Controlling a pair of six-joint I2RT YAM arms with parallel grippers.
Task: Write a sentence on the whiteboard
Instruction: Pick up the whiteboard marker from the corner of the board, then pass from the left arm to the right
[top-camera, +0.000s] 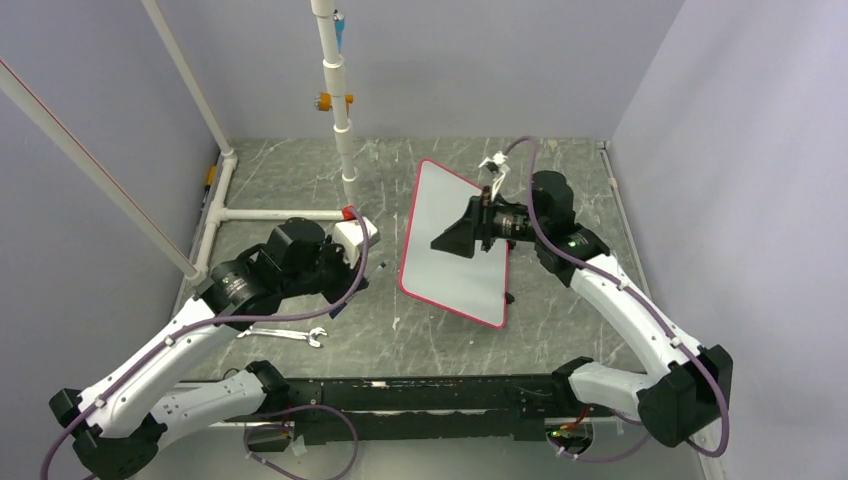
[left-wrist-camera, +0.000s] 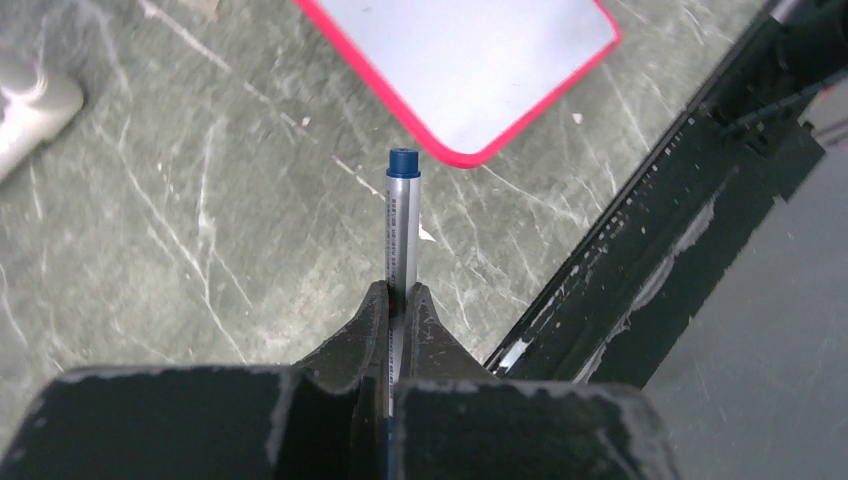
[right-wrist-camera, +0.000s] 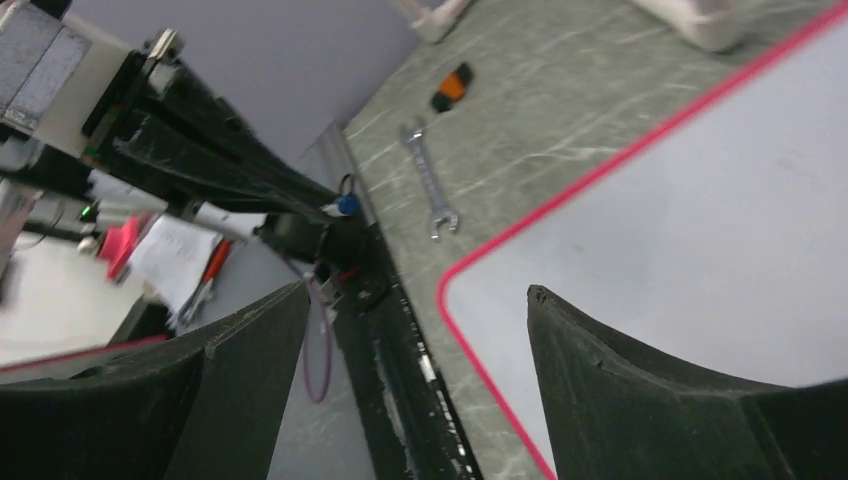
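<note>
From above, the whiteboard (top-camera: 450, 285) lies flat on the bench (top-camera: 400, 335), right of the middle and skewed to its edges. No sentence shows on it, and the white face looks blank. The right fingers (top-camera: 440, 242) hang over the board's middle; they are well clear of it. The left arm (top-camera: 200, 320) reaches in from the near left corner and ends short of the board. A wrench (top-camera: 285, 333) lies by the near edge, left of centre.

In the left wrist view, the left fingers (left-wrist-camera: 400, 292) are clamped tight on a thin marker (left-wrist-camera: 402, 220). Its blue end points toward the board's rounded corner but sits over bare bench, apart from the red rim.

In the right wrist view, the right fingers are spread wide with nothing between them, above a rounded corner of the board.

Lowered where it is, the marker would mark the bench and not the board. Pinched only at the fingertips, it may swivel or slide under writing pressure. The board is held by nothing and could skid as strokes drag across it. If the blue end is a cap, no ink would come.

Count: one whiteboard, one marker, one wrench, two arms.
</note>
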